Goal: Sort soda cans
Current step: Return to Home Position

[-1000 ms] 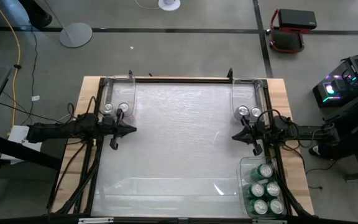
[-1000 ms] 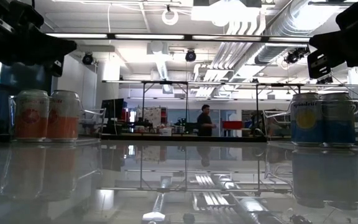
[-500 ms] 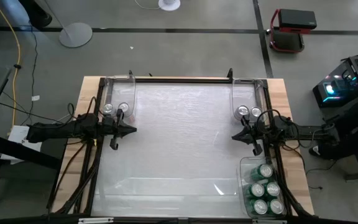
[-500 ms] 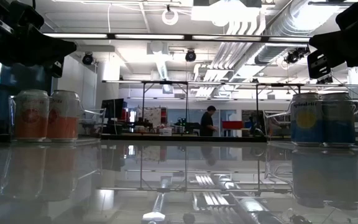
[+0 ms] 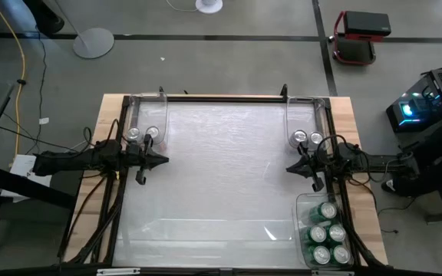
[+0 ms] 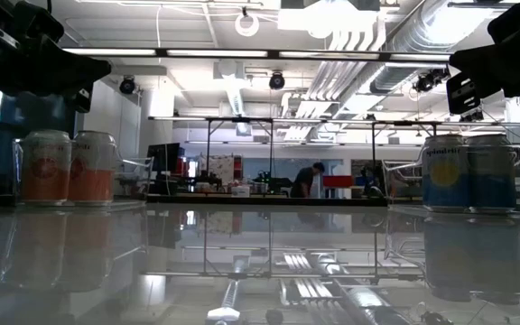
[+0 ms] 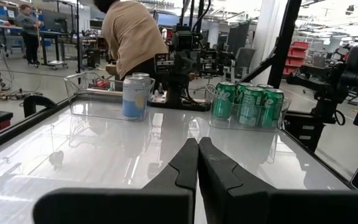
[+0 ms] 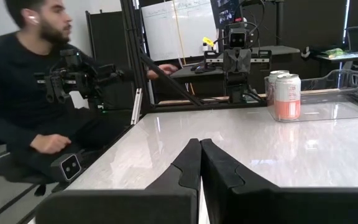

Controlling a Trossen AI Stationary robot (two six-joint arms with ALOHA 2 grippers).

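Observation:
Both arms wait at the table's sides with their grippers level and shut on nothing: my left gripper (image 5: 165,160) (image 7: 198,146) at the left, my right gripper (image 5: 288,167) (image 8: 200,144) at the right. Two orange soda cans (image 6: 69,167) (image 8: 284,96) stand upright in a clear bin (image 5: 146,115) at the far left. Two blue soda cans (image 6: 466,173) (image 7: 135,96) stand in a clear bin (image 5: 301,115) at the far right. Several green soda cans (image 5: 327,234) (image 7: 247,104) stand in a clear bin (image 5: 301,222) at the near right corner.
The glossy white tabletop (image 5: 221,169) lies between the arms inside a dark frame (image 5: 221,97). A person in a dark top (image 8: 23,93) sits beside the table; another in a beige top (image 7: 129,37) stands past its right side.

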